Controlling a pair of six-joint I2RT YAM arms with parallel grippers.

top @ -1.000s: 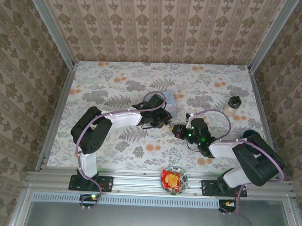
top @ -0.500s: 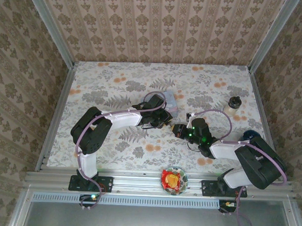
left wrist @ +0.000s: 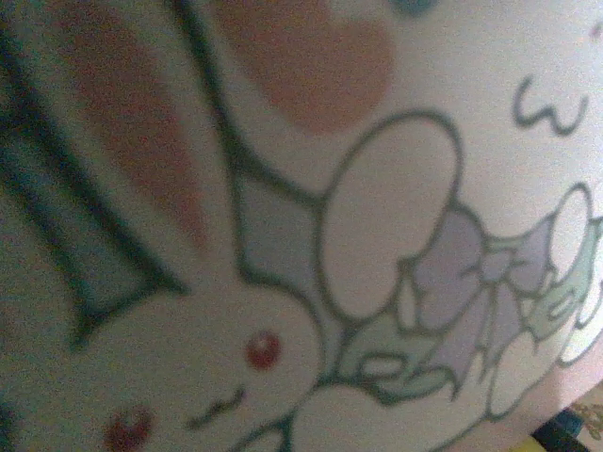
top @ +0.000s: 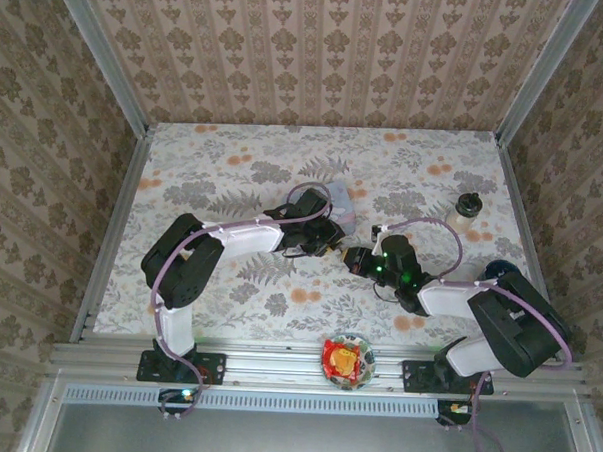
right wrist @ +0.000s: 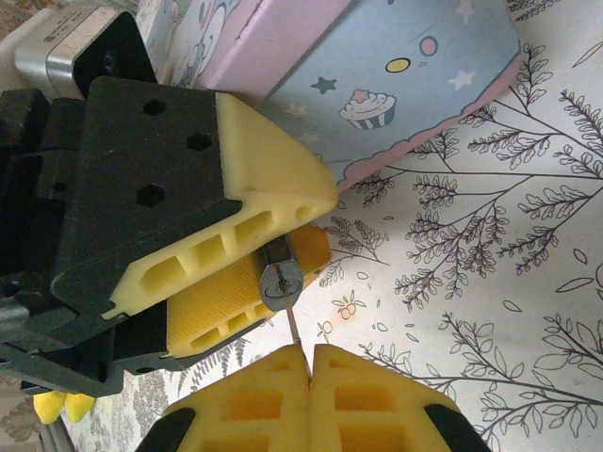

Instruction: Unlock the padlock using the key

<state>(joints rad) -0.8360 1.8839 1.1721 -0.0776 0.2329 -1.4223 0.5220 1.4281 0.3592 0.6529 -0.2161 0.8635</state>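
In the right wrist view, the padlock (right wrist: 280, 275) shows its silvery keyhole end, clamped between the yellow fingers (right wrist: 273, 179) of my left gripper (right wrist: 316, 231), which is shut on it. My right gripper (right wrist: 309, 356) is shut on the key (right wrist: 293, 330). The key's thin blade sticks out of the pinched fingertips and its tip reaches the keyhole. In the top view the left gripper (top: 333, 246) and right gripper (top: 356, 259) meet nose to nose at mid-table. The padlock's shackle is hidden.
A pale blue and pink tin (right wrist: 396, 85) with cartoon prints lies just behind the left gripper, also the tin (top: 342, 204); its bunny picture (left wrist: 283, 282) fills the left wrist view. A small black-capped bottle (top: 466, 209) stands at the right. A bowl (top: 347, 359) sits at the near edge.
My right gripper has edged slightly up. The left arm holds still.
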